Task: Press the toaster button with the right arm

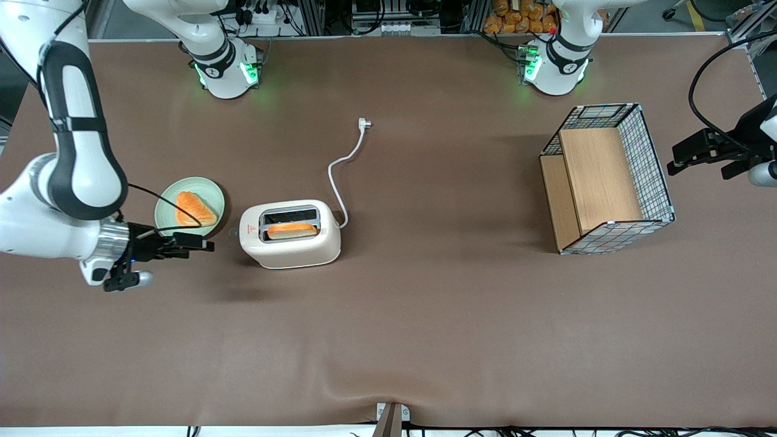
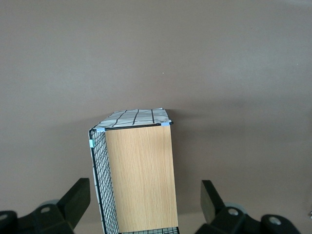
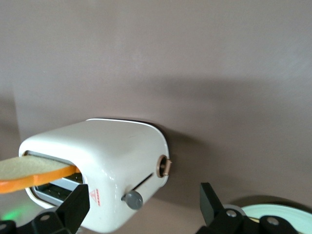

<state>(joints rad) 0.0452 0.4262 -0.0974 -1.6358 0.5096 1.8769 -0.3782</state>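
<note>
- Hovering well above the tabletop, the tool is held with fingers apart, just short of the toaster button.
- Toaster is seen beside the green plate, one bread slice in the nearer slot.

We see the right arm, white with black bands, a silver wrist ring, black cables and a slim black claw.

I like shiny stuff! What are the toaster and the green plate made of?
The toaster looks like smooth cream plastic or painted metal; its rounded shell shows a soft gloss. The plate looks like glazed ceramic or plastic, evenly pale green. The gripper, fingers open, sits beside the toaster's button end.
</note>
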